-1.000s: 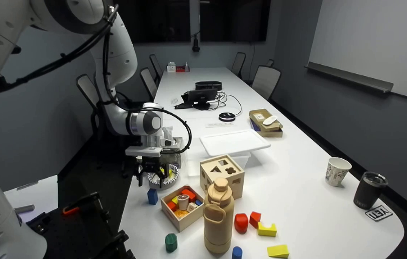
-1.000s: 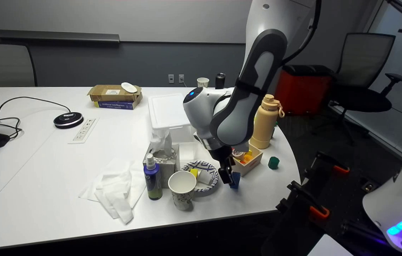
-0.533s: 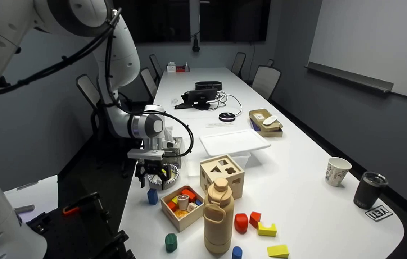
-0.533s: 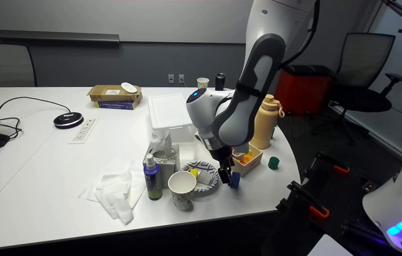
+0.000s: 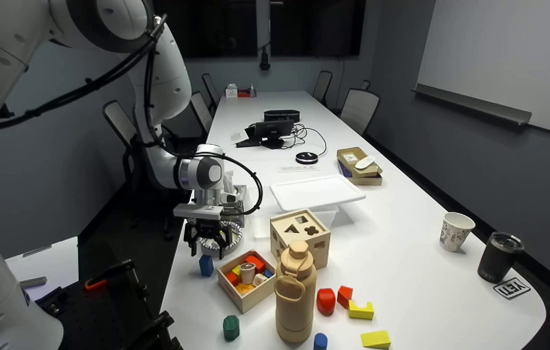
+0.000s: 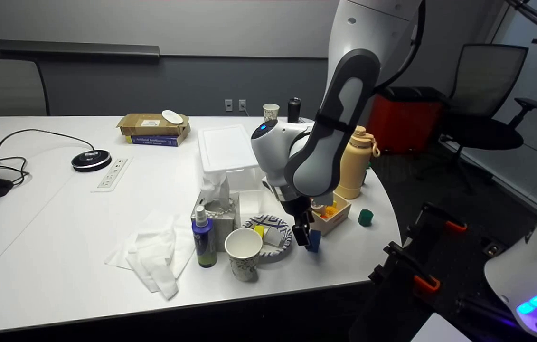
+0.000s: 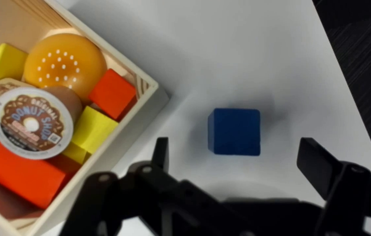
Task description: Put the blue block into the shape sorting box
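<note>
In an exterior view, the claw hangs close by the blue block on the counter, apart from the shape box. In an exterior view, a plate lies near the block. In the wrist view, widely parted fingers flank the block, touching neither side.

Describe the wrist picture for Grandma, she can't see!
A blue block stands on a white table, untouched by the open gripper. At left, a wooden tray holds red and yellow blocks, a toy bun and a Donut Shop coffee pod.

Bright table, dim walls
</note>
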Controlling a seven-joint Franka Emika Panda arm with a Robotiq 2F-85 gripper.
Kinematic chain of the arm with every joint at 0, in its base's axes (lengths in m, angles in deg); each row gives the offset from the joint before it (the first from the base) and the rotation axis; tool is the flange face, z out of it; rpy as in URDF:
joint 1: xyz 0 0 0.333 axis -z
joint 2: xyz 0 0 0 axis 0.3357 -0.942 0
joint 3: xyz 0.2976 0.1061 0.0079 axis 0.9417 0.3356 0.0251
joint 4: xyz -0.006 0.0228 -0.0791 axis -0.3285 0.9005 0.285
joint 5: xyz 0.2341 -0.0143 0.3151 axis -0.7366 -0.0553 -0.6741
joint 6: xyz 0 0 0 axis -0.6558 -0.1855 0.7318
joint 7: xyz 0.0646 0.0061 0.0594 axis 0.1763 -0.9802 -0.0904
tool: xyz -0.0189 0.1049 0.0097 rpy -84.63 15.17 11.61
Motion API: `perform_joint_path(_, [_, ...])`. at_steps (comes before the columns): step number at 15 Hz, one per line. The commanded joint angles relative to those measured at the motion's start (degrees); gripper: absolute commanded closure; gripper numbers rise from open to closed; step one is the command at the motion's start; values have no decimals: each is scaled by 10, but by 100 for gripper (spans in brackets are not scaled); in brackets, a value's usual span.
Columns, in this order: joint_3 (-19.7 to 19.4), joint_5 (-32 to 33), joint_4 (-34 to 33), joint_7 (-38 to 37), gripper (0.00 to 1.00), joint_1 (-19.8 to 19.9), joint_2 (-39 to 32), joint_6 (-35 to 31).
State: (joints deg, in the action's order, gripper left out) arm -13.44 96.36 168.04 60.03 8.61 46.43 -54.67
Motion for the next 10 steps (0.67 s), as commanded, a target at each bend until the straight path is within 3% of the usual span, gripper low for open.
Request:
perform_joint_path(1, [-5, -6, -5, 9, 0, -1, -8, -10])
perform_joint_path(2, [-5, -7, -6, 10, 0, -1, -9, -9])
perform_joint_path(3, [-5, -7, -7, 10, 25, -1, -11, -9])
perform_joint_path(5, [-6, -6, -9, 10, 32, -2, -13, -6])
perform_joint_path(10, [-10, -4, -21, 14, 71, -4, -21, 12])
